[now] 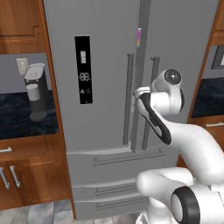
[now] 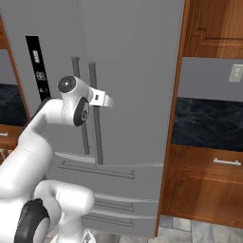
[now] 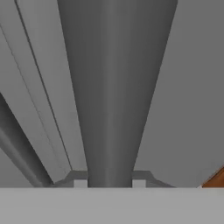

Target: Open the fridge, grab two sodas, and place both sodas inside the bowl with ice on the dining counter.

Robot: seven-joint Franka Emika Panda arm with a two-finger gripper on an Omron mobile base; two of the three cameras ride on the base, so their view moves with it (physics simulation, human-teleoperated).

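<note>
Step in hand: opening the fridge (image 1: 105, 87).
The pincer (image 3: 109, 183) is closed on the right door's handle (image 3: 111, 87); next move calls for pulling outward to swing the door open.

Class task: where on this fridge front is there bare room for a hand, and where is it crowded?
Free: the right door panel between the handles and the wood cabinet. Crowded: the centre, where the pincer is shut on the right handle beside the left one.
</note>
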